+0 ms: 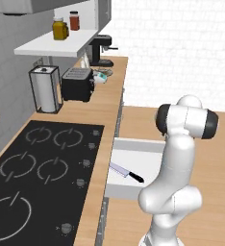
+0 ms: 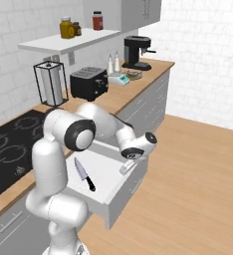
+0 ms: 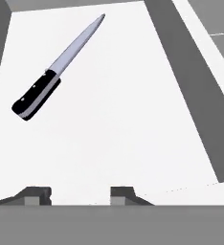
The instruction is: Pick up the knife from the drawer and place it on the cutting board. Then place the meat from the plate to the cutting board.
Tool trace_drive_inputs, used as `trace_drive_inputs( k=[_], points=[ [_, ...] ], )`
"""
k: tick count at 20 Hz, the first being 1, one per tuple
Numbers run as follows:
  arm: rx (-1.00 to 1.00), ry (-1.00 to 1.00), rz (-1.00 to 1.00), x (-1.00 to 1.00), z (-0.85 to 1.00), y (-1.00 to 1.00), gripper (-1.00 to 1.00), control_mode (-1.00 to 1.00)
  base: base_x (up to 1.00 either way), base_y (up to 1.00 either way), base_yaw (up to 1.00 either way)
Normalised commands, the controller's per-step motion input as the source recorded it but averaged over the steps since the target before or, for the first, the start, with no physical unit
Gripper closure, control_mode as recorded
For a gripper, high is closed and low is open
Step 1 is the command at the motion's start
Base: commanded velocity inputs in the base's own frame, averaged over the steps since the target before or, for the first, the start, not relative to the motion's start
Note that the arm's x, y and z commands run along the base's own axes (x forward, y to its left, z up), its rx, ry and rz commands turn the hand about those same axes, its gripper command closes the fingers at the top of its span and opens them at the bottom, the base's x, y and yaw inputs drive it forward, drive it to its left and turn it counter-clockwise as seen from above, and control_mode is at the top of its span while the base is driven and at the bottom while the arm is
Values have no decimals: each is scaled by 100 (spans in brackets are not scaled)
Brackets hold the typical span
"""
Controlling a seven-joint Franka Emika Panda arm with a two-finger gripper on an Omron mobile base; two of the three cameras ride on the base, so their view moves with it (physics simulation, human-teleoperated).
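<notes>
**Reaching for the knife in the open drawer**

Hovering over the pulled-out drawer [image 2: 119, 195], the gripper [image 3: 80, 194] looks down onto its pale floor with nothing between its 2 fingertips. They stand a moderate gap apart, neither wide nor pressed together, and they pinch nothing.

The knife [image 3: 54, 72] lies flat on the drawer floor, well apart from the fingertips. In the hand view it runs diagonally, black handle toward the lower left and blade tip toward the upper right. In the right base view the knife [image 2: 83, 174] sits on the inner half of the drawer, while the gripper [image 2: 128, 166] hangs near the front panel.

The step in hand looks like the 1st one: fetching the knife, not yet grasped. The next move probably calls for carrying the hand across the drawer until the handle sits between the fingertips, turning the wrist so the jaws cross the handle and not run along it, then lowering. The gap may need widening to clear the handle.
</notes>
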Motion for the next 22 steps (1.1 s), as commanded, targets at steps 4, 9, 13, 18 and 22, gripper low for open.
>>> trace_drive_inputs(
  k=[4, 9, 13, 18, 22],
  points=[
    [-9, -3, -11, -25, -39, -100, -100, -100, 0, 0, 0],
    [-6, 0, -9, -24, -5, -80, -100, -100, 0, 0, 0],
    [-8, 1, -4, -4, 93, 22, -100, -100, 0, 0, 0],
    [-22, 17, 0, 0, 94, 65, -100, -100, 0, 0, 0],
    [-17, 14, -18, 15, -5, 100, -100, -100, 0, 0, 0]
  ],
)
